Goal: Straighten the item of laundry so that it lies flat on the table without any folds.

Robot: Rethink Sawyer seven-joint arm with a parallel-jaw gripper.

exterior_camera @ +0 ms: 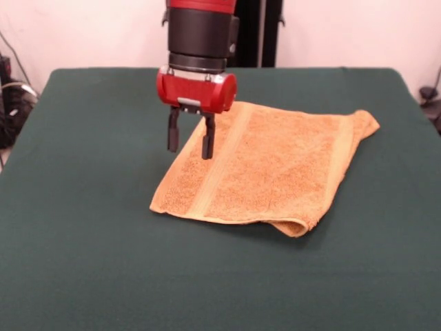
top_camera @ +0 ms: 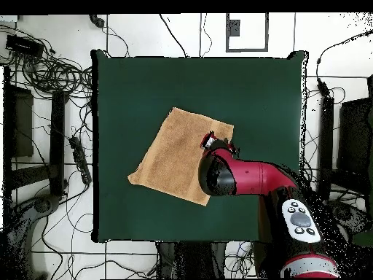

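Your gripper hangs with its two dark fingers pointing down at a slant and a clear gap between them, nothing held. In the front view the tips sit above the towel's left corner region, over the woven band near that short edge; whether they touch the cloth you cannot tell. From overhead, the gripper shows at the towel's right side, near the upper right corner, with the red wrist housing stacked directly above it and the arm running back toward the base.

The orange-tan towel lies near the middle of the green table, turned at an angle to the table's sides. It is mostly spread out, but at the near right corner in the front view a fold curls over, and the far right corner looks bunched.

You have bare green surface on every side of the towel, widest toward the front-view near edge and the left; no towel edge comes close to a table edge.
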